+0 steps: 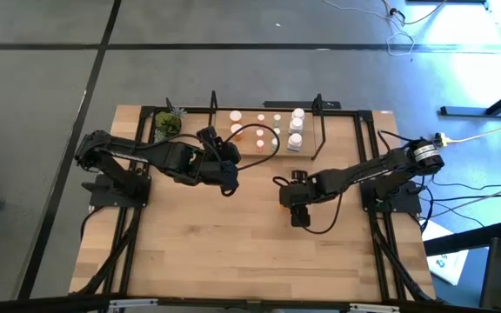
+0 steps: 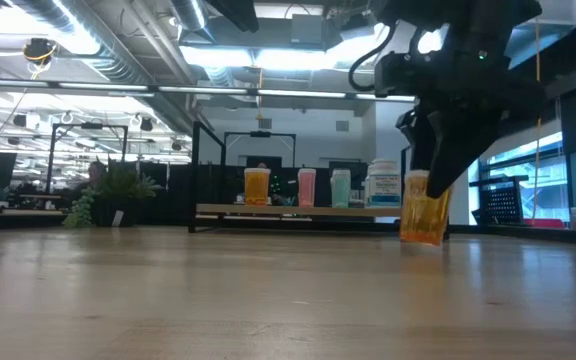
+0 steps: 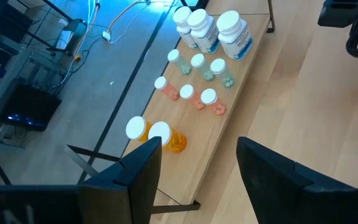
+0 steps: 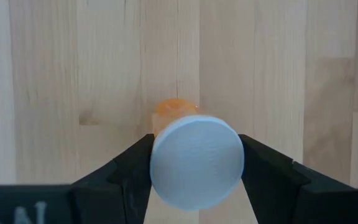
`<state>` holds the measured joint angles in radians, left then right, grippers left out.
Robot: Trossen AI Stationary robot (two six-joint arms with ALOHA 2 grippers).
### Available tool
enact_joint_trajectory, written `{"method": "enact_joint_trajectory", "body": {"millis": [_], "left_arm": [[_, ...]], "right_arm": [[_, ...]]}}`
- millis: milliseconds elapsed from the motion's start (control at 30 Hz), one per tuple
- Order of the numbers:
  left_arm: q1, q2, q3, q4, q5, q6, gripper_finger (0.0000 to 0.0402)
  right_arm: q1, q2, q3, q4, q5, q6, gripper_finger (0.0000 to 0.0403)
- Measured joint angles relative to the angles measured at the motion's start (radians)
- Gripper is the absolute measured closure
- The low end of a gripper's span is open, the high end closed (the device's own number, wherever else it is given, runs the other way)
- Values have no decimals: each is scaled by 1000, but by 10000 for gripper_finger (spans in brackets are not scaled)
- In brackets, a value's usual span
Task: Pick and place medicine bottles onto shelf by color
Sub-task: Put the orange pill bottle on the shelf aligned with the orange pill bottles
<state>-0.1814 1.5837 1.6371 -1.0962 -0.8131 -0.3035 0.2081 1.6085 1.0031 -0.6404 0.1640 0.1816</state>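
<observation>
Nearest your right wrist camera is a round white cap, faintly stippled, topping an orange bottle (image 4: 194, 158) with a translucent plastic body. The right gripper (image 1: 298, 211) has its dark, angular fingers (image 4: 126, 174) clamped on either side of that cap, one on each flank, and the bottle hangs cap-up over the pale planked desk (image 1: 233, 252). In the low view you can see the bottle (image 2: 425, 210) tilted a little, its base at or just above the desk surface; you cannot tell from here whether it touches. It sits near the middle of the desk, toward the right edge, well in front of the shelf.

The shelf (image 1: 250, 158) is a flat light-wood board with thin black metal uprights at both ends, lying along the desk's far edge. On it you have small cylindrical bottles in groups: two orange ones (image 3: 157, 134) at one end, then pinkish ones (image 3: 191, 96), pale green ones (image 3: 207, 67), and three larger white bottles (image 3: 219, 30) at the other end, all white-capped.

The left gripper (image 1: 227, 178) is poised just in front of the shelf's left half, its fingers (image 3: 138, 180) apart and holding nothing.

A small green potted plant (image 1: 169, 124) stands by the desk's far left corner.
</observation>
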Motion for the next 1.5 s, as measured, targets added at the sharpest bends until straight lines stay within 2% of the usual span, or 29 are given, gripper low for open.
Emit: {"method": "enact_joint_trajectory", "body": {"millis": [167, 567, 767, 867, 1133, 1267, 1500], "left_arm": [[0, 0, 0, 0, 0, 0, 199], [-1, 0, 0, -1, 1, -1, 199], [-3, 0, 0, -2, 152, 0, 199], [-20, 0, 0, -2, 181, 0, 199], [-117, 1, -2, 57, 236, 20, 199], [-147, 38, -2, 156, 257, 39, 199], [-160, 192, -2, 323, 293, 47, 199]], "right_arm": [[0, 0, 0, 3, 0, -5, 186], [0, 0, 0, 3, 1, -11, 120], [0, -10, 67, -131, -15, 2, 122], [5, -31, 114, -209, 4, 49, 122], [82, -193, 183, -366, 179, 186, 122], [141, -284, 185, -376, 186, 206, 122], [233, -413, 185, -378, 184, 151, 122]]}}
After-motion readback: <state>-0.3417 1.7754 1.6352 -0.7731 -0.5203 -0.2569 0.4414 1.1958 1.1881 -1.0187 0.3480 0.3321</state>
